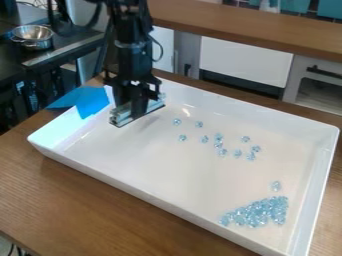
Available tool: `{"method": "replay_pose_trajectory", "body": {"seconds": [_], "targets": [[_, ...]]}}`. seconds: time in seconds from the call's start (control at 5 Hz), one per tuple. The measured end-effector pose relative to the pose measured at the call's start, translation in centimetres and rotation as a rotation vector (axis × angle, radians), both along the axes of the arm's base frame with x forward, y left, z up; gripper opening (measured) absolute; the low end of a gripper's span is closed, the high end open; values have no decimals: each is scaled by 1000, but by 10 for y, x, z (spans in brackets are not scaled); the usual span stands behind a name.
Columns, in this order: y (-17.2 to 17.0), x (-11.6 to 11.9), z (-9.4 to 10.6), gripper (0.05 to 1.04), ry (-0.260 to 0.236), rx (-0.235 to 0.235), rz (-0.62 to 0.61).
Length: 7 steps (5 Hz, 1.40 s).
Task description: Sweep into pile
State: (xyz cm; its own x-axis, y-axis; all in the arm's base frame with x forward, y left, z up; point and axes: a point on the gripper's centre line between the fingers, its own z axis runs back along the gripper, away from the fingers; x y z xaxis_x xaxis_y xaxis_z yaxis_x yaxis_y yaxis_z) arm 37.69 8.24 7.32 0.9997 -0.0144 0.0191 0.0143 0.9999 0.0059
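Under and all around the gripper [138, 106] spreads a brown wooden table [80, 200], and on it, directly below the gripper, sits the big white tray [153, 175] where the sweeping is done. The black gripper hangs down over the end of the tray farthest from the pile, its fingers pinched on a metal bar that looks to serve as the sweeper. Just beside the gripper, a blue sheet [92, 101] lies over the tray's edge.

Next in size comes the metal bar [122, 119] itself, slanting past the gripper on both sides, low in the tray and near its wall; whether it touches the tray floor, I cannot tell.

Well apart from the gripper, near the opposite corner, the pale blue pieces are packed into a pile [257, 212]. That part looks mostly done, and the heap holds the larger share of them.

Smallest are the strays: one loose piece [276, 186] just short of the pile, and a scattered group [219, 144] of roughly a dozen between the gripper and the heap, the closest near the bar. Those are what is left, so I judge the task well past halfway but unfinished.
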Motion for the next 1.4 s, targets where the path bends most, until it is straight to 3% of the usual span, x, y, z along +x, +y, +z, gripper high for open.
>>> {"method": "replay_pose_trajectory", "body": {"seconds": [0.2, 0.6, 0.8, 1.4], "targets": [[-3, 10, -12, 370, -24, 51, 22], [-18, 11, -28, 370, -57, 77, -6], [-20, 14, -31, 370, -69, 74, -34], [-95, 11, -25, 370, -13, -22, -97]]}}
